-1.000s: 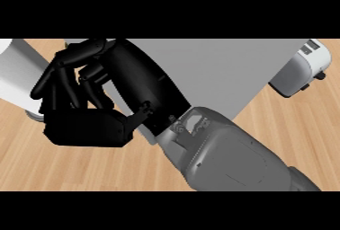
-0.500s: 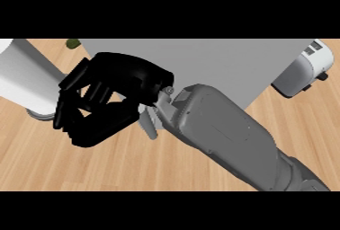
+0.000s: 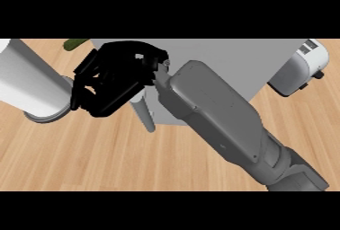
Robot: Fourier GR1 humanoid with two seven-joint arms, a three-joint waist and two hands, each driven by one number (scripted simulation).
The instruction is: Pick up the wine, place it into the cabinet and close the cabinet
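A: Although only one arm shows, which is it, and how does its hand look?

B: It is the right forearm (image 3: 225, 121), grey, rising from the lower right corner toward the upper left. Its black right hand (image 3: 116, 83) has the fingers curled inward and bunched. I cannot tell whether anything sits inside the curl.

A: Where is the wine?

B: A small green shape (image 3: 74, 43) peeks out at the top edge, just left of the hand. It may be the wine bottle, but too little shows to be sure. It lies near the hand, and contact cannot be judged.

A: What edges surround the hand?

B: Behind it is a flat grey panel (image 3: 225, 54), likely part of the cabinet, filling the upper middle. A thin pale grey bar (image 3: 145, 114) hangs below the hand, along that panel's lower left side. To the left, a large white cylinder (image 3: 26, 78) slants in from the upper left corner, its grey end just beside the hand.

A: And open room?

B: Wooden worktop (image 3: 100, 157) lies bare across the lower left. At the upper right sits a white and grey appliance (image 3: 302, 67), well apart from the hand.
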